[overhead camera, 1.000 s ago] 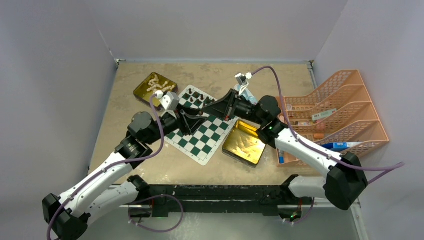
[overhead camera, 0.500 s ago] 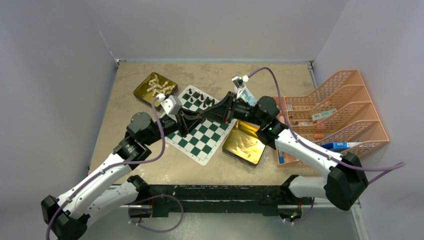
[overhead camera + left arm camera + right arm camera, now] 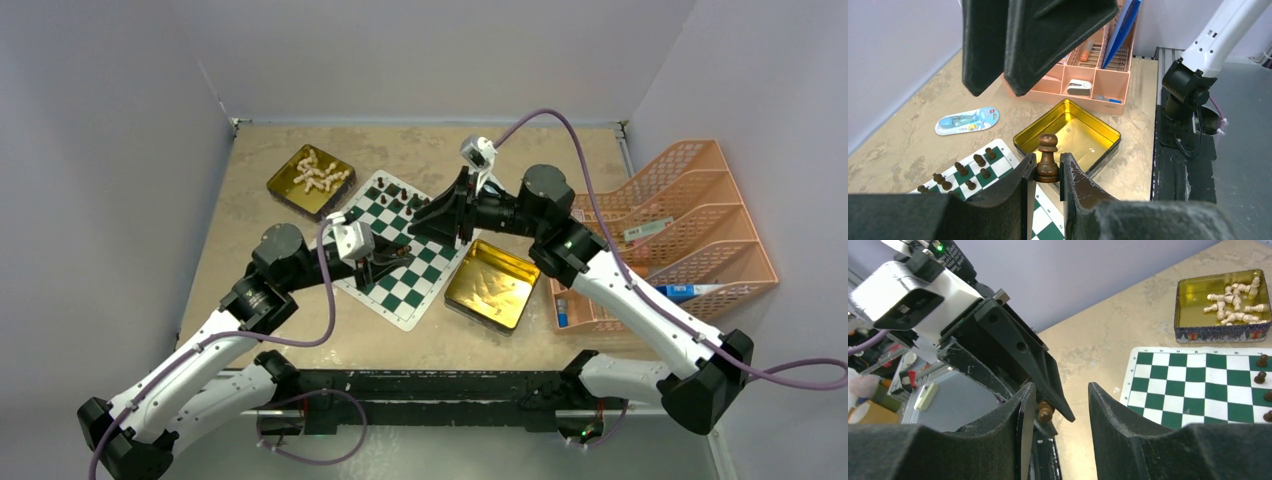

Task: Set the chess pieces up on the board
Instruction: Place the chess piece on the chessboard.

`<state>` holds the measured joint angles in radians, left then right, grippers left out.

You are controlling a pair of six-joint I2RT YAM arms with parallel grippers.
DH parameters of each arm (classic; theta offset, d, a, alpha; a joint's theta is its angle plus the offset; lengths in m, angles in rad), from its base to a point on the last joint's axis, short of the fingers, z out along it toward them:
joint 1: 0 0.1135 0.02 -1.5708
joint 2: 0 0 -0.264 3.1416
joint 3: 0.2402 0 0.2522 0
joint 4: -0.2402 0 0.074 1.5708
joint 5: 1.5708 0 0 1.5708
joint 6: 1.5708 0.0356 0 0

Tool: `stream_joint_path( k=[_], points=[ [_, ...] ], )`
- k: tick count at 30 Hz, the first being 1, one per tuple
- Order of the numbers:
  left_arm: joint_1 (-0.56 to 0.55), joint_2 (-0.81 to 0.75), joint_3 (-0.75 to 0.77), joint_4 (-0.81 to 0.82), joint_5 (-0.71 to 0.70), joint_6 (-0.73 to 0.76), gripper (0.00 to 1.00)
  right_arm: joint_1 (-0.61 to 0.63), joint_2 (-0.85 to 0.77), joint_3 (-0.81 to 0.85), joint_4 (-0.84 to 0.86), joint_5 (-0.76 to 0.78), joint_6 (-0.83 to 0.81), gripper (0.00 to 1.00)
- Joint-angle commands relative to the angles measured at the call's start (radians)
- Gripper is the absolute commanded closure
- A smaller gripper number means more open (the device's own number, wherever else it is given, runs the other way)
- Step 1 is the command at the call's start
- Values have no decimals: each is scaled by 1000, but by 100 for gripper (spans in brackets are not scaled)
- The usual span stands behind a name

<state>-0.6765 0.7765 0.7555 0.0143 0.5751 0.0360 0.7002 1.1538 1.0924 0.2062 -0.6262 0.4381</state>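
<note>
The green-and-white board [image 3: 400,290] lies askew mid-table, with dark brown chess pieces [image 3: 395,195] standing on its far rows. My left gripper [image 3: 1048,167] is shut on a dark brown pawn [image 3: 1047,160], held level above the middle of the board. My right gripper [image 3: 1058,395] is open with nothing between its fingers. It faces the left gripper [image 3: 390,258] closely, and the pawn [image 3: 1044,412] shows just beyond its left finger. Cream-white pieces [image 3: 1233,305] lie heaped in a gold tin [image 3: 312,172] at the back left.
An empty gold tin [image 3: 487,285] sits right of the board. An orange rack [image 3: 680,230] with small items fills the right side. A blue-and-white packet [image 3: 968,121] lies on the table beyond the board.
The left gripper closed on the pawn and drew back over the board. The right gripper opened and let the pawn go.
</note>
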Motion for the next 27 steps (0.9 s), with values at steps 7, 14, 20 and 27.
stream_joint_path(
  k=[7, 14, 20, 27],
  points=[
    [-1, -13, 31, 10, -8, 42, 100, 4, 25, 15, -98, -115, -74, 59],
    [-1, -18, 33, 9, -39, 13, 100, 14, -2, -66, 21, -136, 0, 59],
    [0, -6, 30, 31, -25, 4, 100, 26, 33, -65, 40, -156, 20, 61],
    [-1, 5, 30, 31, -18, 8, 100, 32, 22, -72, 86, -145, 42, 58]
  ],
)
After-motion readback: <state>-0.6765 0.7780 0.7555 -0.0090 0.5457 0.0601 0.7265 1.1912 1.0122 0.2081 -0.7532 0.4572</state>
